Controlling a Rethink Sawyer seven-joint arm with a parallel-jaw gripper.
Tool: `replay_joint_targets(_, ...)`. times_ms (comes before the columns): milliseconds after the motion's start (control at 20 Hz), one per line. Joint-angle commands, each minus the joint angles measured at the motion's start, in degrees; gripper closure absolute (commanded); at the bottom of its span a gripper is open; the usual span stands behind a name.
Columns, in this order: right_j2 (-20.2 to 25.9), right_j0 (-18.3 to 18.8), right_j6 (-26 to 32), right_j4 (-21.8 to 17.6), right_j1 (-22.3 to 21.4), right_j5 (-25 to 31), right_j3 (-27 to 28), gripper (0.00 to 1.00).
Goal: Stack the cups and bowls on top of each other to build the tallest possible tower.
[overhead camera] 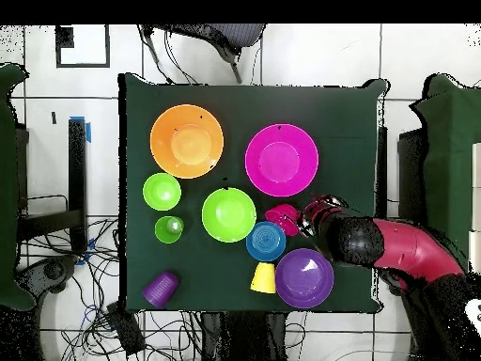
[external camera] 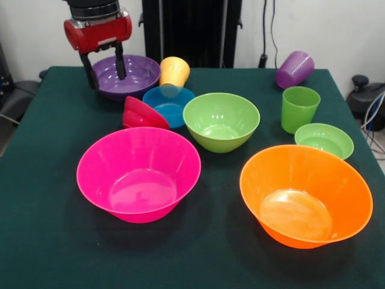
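My gripper [external camera: 107,78] is open and empty, its two black fingers hanging in front of the medium purple bowl [external camera: 127,74]; in the overhead view the gripper [overhead camera: 315,214] shows at the end of the red arm. No tower stands: the medium green bowl [external camera: 221,120] is empty and alone. The small blue bowl [external camera: 169,103] sits beside a small red bowl [external camera: 143,114] tipped on its edge. The yellow-orange cup [external camera: 174,71] leans behind the blue bowl. The purple cup [external camera: 295,69] lies on its side. The green cup [external camera: 299,108] stands upright.
The large pink bowl [external camera: 138,174] and large orange bowl [external camera: 305,195] stand at the front of the green table [external camera: 48,241]. The small light green bowl [external camera: 323,139] sits at the right near the green cup. Cables lie beyond the table edges [overhead camera: 103,310].
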State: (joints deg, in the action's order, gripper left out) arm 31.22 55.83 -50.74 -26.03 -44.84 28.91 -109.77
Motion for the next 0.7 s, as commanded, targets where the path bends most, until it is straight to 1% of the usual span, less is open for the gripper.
replay_joint_targets(50,-6.8,-5.6,-9.0,-4.8,-2.0,2.3,2.2,0.00)
replay_joint_targets(150,-6.7,-5.7,-7.6,-5.0,-1.8,3.2,2.0,0.00)
replay_joint_targets(250,-5.7,-5.1,-5.7,-4.2,-1.7,4.0,0.4,0.00)
replay_joint_targets(300,-4.9,-4.6,-4.6,-3.5,-1.8,4.6,-0.5,0.00)
replay_joint_targets(500,-1.2,-2.0,-2.3,-0.8,-3.0,4.0,-5.2,0.00)
replay_joint_targets(600,1.1,-0.9,-0.5,0.0,-3.9,4.3,-7.5,0.00)
replay_joint_targets(650,1.6,-0.5,-0.9,0.3,-4.3,3.4,-8.5,0.00)
replay_joint_targets(700,2.4,-0.2,-0.1,0.3,-4.6,3.7,-9.3,0.00)
